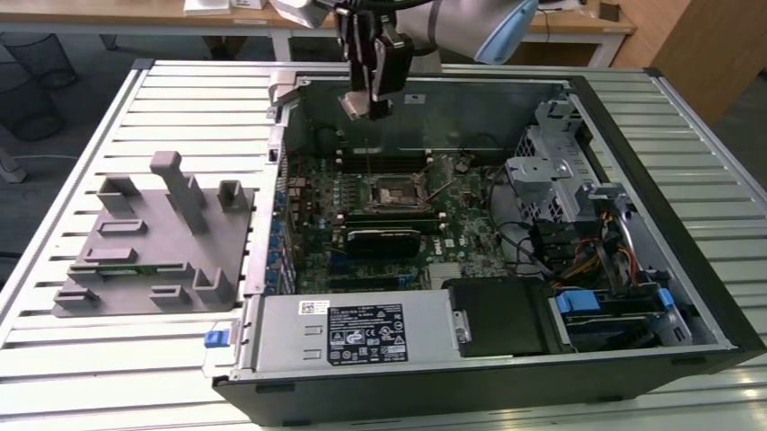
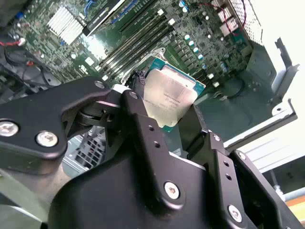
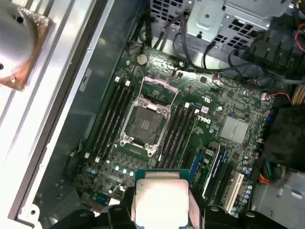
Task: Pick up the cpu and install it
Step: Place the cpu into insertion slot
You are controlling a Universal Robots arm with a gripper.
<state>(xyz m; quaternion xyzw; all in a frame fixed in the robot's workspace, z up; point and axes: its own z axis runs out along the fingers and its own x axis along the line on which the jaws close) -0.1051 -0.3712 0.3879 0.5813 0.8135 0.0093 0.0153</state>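
My gripper (image 1: 365, 101) hangs high over the far side of the open computer case, shut on the cpu (image 1: 363, 106), a flat square chip with a silvery top. Both wrist views show the cpu (image 2: 169, 98) (image 3: 159, 200) clamped by its edges between the black fingers (image 2: 138, 114). Below it, and apart from it, the silvery open socket frame (image 1: 393, 191) (image 3: 144, 125) sits on the green motherboard (image 1: 468, 242), between rows of memory slots. The chip is in the air and touches nothing else.
A grey plastic fixture tray (image 1: 156, 242) lies on the slatted table (image 1: 84, 359) at the exterior view's left. Inside the case are a power supply (image 1: 348, 332), a drive cage (image 1: 558, 171) and cables (image 1: 576, 251). A round metal part with copper corners (image 3: 16, 43) rests outside the case wall.
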